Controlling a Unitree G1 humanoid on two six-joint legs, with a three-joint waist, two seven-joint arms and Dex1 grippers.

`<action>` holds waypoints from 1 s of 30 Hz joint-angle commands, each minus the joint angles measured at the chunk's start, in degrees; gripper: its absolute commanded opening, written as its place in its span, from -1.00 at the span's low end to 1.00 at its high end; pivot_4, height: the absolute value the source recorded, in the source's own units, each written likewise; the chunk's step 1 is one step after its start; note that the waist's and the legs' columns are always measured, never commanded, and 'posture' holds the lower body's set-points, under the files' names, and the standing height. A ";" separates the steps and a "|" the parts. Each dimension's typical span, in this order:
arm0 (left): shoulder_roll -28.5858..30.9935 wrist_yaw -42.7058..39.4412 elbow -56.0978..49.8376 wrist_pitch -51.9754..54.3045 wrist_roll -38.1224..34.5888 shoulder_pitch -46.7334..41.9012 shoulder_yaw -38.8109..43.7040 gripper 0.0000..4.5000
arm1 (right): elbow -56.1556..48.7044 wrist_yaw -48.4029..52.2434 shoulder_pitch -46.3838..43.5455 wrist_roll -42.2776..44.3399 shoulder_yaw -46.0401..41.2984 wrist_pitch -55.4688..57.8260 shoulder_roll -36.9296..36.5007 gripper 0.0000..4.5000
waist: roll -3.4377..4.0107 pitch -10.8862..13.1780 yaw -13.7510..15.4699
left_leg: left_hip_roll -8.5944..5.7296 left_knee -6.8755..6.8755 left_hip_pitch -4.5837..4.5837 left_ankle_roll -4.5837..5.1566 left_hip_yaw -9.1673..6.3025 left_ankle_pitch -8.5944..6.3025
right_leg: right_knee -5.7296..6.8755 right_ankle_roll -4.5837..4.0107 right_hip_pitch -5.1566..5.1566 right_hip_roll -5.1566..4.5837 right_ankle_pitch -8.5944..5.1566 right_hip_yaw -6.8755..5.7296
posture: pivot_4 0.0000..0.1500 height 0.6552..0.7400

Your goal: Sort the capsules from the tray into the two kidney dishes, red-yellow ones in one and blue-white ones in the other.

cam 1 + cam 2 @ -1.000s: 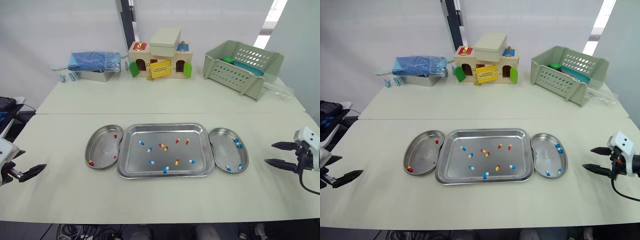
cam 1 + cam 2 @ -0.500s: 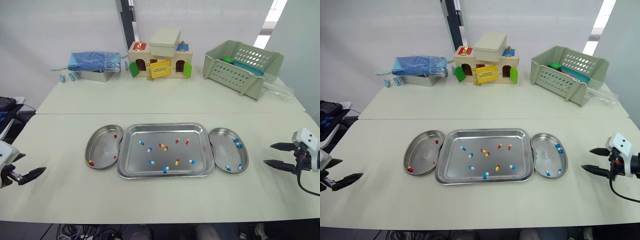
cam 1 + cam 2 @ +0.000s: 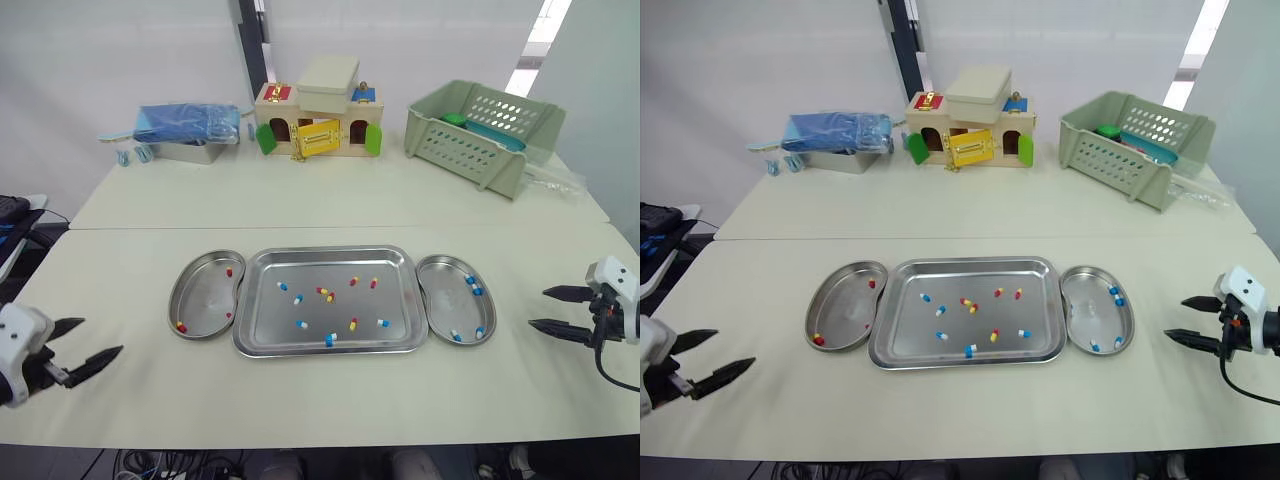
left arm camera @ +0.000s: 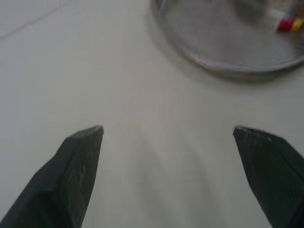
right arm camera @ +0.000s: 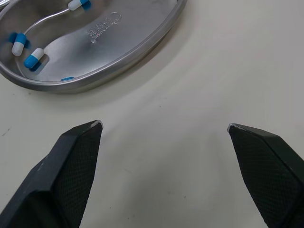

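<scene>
Tray (image 3: 325,352) rim abuts both kidney dishes (image 3: 176,300); bare table (image 3: 320,400) beyond.

Wooden latch house (image 3: 318,125), green basket (image 3: 485,132), blue bundle (image 3: 188,121) on tin (image 3: 193,152)

No lettering, number or brand can be read anywhere on the counter (image 3: 330,400). The nearest thing to writing is a short stamped mark (image 5: 102,26) pressed into the bare metal floor of the kidney dish (image 5: 142,45) that holds the blue-white capsules (image 5: 34,58). This dish lies just beside the right end of the tray (image 3: 325,250), toward the counter's right edge. In the right wrist view the mark runs as a slanted line of small embossed characters, too faint and fine to make out.
</scene>
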 commanded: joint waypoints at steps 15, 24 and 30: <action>-28.06 0.26 -20.58 -21.24 -5.58 13.64 -5.51 1.00 | 0.33 0.80 -0.70 -0.44 -1.62 -1.42 -1.62 0.98 | -0.09 0.01 1.95 | 0.00 0.06 0.46 0.14 0.35 -0.14 | -0.10 0.00 0.36 -0.02 0.00 0.28 | 1.00 1.00; -36.67 3.70 -20.40 -30.90 -5.81 15.48 -11.80 1.00 | 2.90 1.31 -4.24 -1.91 -0.44 -2.19 -1.90 0.98 | 0.27 -0.14 1.10 | -0.07 0.09 0.50 0.71 1.39 -0.55 | -1.25 0.64 0.43 -0.09 0.49 1.27 | 1.00 1.00; -37.19 5.58 -21.84 -31.74 -5.70 18.49 -14.63 1.00 | 3.91 2.05 -6.00 -2.72 -0.07 -2.67 -1.88 0.98 | 0.24 -0.13 1.06 | -0.09 0.17 0.47 1.05 2.15 -0.92 | -2.10 0.96 0.51 -0.16 0.76 1.88 | 1.00 1.00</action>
